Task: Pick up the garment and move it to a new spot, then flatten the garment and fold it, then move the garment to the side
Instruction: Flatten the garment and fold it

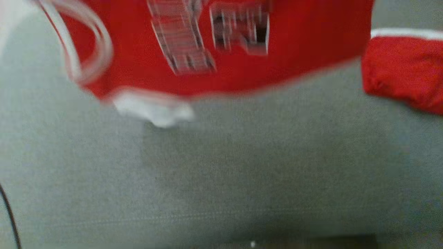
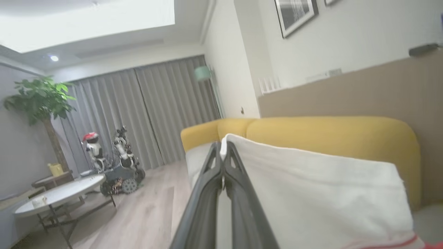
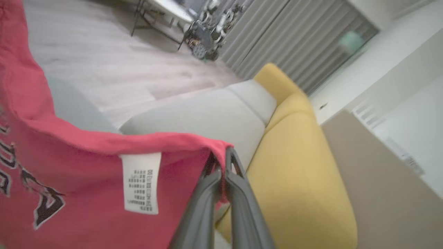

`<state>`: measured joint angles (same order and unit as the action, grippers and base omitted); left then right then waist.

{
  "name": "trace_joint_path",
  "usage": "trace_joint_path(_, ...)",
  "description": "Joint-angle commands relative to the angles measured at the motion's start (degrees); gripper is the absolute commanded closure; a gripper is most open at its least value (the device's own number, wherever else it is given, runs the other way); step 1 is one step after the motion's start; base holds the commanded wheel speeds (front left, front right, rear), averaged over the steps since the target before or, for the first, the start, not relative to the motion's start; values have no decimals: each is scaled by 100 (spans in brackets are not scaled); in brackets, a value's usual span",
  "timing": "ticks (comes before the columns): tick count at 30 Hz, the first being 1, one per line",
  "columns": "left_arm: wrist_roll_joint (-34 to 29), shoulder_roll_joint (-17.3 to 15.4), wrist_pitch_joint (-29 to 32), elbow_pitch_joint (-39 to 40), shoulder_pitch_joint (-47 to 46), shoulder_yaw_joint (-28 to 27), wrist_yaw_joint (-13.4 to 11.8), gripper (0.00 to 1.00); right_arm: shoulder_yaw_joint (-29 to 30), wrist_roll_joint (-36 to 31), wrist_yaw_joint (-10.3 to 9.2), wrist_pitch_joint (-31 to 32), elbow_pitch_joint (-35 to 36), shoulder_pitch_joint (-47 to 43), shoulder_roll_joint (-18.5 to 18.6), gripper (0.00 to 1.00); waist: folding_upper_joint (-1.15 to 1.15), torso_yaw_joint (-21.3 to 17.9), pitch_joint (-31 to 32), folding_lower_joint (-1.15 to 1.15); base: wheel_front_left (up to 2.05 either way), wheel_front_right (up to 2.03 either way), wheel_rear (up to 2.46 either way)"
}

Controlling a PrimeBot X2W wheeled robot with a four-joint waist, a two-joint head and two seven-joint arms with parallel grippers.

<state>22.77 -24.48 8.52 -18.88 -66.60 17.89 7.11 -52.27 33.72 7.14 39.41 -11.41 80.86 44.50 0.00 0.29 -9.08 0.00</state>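
The red shirt (image 1: 242, 69) hangs in the air above the grey sofa seat (image 1: 242, 180), and it looks blurred. It is stretched side to side between the two arms. The left claw (image 2: 223, 152) is pinched shut on a white part of the cloth. The right claw (image 3: 221, 157) is clamped on a red edge, just beside the label (image 3: 141, 181). Each arm holds one end, so neither is nearer. I reckon the cloth drapes below both claws, so they would need to lower together to lay it flat.

Pinches white cloth of the garment (image 2: 311, 193) with the left gripper (image 2: 223, 147), both dark fingers (image 2: 242, 207) pressed together at the tips. Clamps its red edge with the right gripper (image 3: 221, 157), fingers likewise closed tight.
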Motion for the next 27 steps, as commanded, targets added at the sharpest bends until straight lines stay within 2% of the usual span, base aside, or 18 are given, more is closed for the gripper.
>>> trace_joint_path(1, -159, -159, -296, -154, -786, -287, -58, 100, 108, -344, 35, -401, -292, 505, -202, 100, 0, 75, -1121, 0, 0, 0, 0)
trace_joint_path(5, -356, 116, -1436, -1115, -2052, -581, -489, 100, 628, -1424, 35, -1829, -1711, 1547, -867, 100, 0, 139, -1629, 0, 0, 0, 0)
trace_joint_path(7, -417, 227, -1944, -1503, -2528, -653, -605, 100, 1029, -1979, 35, -2478, -2359, 1839, -1211, 100, 0, 180, -1793, 0, 0, 0, 0)
trace_joint_path(10, -445, 393, -2267, -1892, -2978, -708, -622, 100, 1584, -2719, 35, -3275, -3100, 2030, -1669, 100, 0, 241, -1967, 0, 0, 0, 0)
trace_joint_path(13, -414, 561, -2342, -1996, -3101, -755, -447, 100, 2101, -3287, 35, -3818, -3604, 1981, -2042, 100, 0, 303, -2131, 0, 0, 0, 0)
trace_joint_path(17, -569, 753, -2349, -1830, -2669, -587, -179, 100, 2732, -4013, 35, -4349, -4040, 1560, -2318, 100, 0, 403, -2284, 0, 0, 0, 0)
trace_joint_path(20, -697, 823, -2350, -1501, -2219, -523, -92, 100, 3217, -4294, 35, -4520, -4236, 1168, -2475, 100, 0, 513, -2493, 0, 0, 0, 0)
trace_joint_path(27, -1068, 754, -2351, -755, -229, -309, 6, 100, 3502, -4895, 35, -4882, -4834, -400, -2866, 100, 0, 650, -2217, 0, 0, 0, 0)
